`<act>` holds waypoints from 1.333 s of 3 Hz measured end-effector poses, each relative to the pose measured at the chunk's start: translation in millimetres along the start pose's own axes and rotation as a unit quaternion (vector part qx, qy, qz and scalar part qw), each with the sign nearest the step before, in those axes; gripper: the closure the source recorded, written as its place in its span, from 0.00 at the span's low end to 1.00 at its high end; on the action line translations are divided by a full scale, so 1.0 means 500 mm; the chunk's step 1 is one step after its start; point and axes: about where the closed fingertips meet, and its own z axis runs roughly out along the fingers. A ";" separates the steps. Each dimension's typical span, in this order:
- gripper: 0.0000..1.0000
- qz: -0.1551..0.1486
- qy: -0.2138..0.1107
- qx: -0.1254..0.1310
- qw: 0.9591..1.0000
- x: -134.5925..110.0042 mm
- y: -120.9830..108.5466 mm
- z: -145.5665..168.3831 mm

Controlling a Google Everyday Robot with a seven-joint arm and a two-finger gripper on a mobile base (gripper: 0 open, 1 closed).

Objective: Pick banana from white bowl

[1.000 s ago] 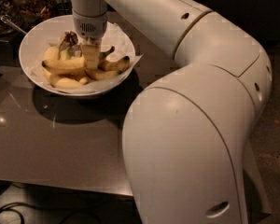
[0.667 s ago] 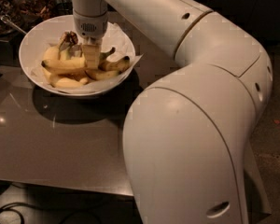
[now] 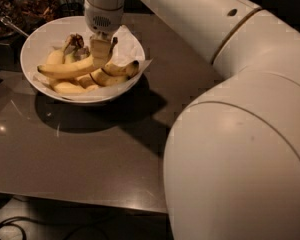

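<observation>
The white bowl, lined with crinkled white paper, stands at the back left of the dark table. My gripper reaches down into it from above and is shut on the right end of the banana. The banana is long and yellow and hangs roughly level, pointing left, just above the other fruit. Shorter bananas with black tips lie under and to the right of it. A bunch with brown stems sits behind it.
A dark container of brown bits and a metal handle stand behind the bowl at left. My own white arm fills the right side. The table's front edge runs below, with cables on the floor.
The long banana has come up off the pile and now hangs level in my gripper, its free end pointing left. The gripper has risen slightly.
</observation>
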 end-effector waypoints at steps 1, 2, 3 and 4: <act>1.00 0.001 -0.053 0.010 0.999 0.009 0.008 -0.046; 1.00 0.004 -0.098 0.017 0.995 0.020 0.024 -0.080; 1.00 0.007 -0.104 0.018 0.994 0.025 0.025 -0.083; 1.00 0.002 -0.120 0.027 0.992 0.022 0.047 -0.103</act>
